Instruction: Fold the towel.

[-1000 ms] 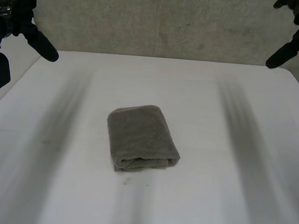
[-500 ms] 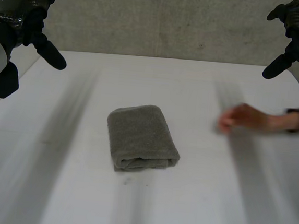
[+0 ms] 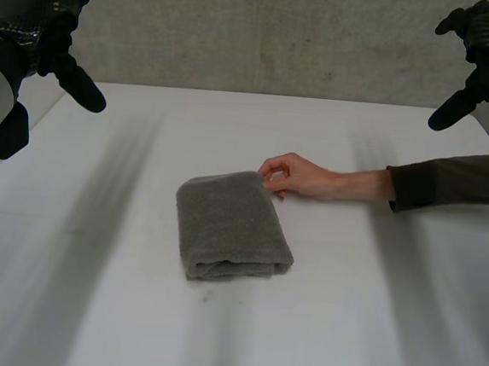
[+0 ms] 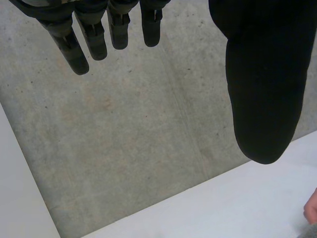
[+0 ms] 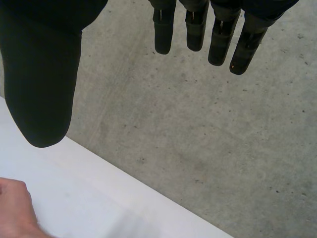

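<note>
Between the two raised hands, well apart from both, a grey towel (image 3: 232,225) lies folded into a thick packet in the middle of the white table (image 3: 342,346), its layered open end turned toward the near edge. The left hand (image 3: 36,19) hangs above the table's far corner on its own side, its fingers (image 4: 81,47) straight and spread away from the thumb (image 4: 262,84), with nothing in its hold. Beyond its fingertips is a grey concrete floor (image 4: 129,139). The right hand (image 3: 488,46) hangs over the opposite far corner, its fingers (image 5: 218,34) straight and its thumb (image 5: 42,74) well apart from them, likewise empty. A person's hand (image 3: 292,175) reaches in below the right hand on a dark-sleeved forearm (image 3: 450,180), and its fingertips touch the towel's far corner on that side.
</note>
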Robot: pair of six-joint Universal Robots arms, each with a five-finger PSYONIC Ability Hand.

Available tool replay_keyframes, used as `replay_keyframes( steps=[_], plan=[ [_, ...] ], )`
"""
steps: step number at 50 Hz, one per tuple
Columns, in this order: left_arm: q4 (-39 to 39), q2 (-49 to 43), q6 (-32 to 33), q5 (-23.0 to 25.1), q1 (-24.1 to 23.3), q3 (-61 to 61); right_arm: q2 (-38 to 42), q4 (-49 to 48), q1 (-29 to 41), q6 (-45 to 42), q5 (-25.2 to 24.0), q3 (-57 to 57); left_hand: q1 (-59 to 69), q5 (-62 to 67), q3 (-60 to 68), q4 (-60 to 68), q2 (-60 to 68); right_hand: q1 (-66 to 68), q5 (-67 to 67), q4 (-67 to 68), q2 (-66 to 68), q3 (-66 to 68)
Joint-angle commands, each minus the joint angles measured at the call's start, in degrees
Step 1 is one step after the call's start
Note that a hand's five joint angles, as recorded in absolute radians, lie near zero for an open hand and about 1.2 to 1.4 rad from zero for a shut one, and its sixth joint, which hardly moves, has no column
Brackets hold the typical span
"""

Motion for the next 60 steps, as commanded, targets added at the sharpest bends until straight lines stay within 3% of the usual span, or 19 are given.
replay_keyframes(
  steps=[1,60],
  plan=[
    [2.19,0.08,-0.07,0.04,0.07,-0.62,-0.16,0.00,0.00,-0.53,-0.11,0.27,-0.17,-1.57,0.49,0.38,0.55,-4.22,-3.69,-3.54,-4.13,-2.41],
    [2.90,0.17,-0.07,0.04,-0.28,-1.32,-2.00,-0.08,0.88,-0.80,-0.46,1.24,-0.17,-1.57,0.49,0.38,0.55,-4.22,-3.69,-3.54,-4.13,-2.41]
  ],
)
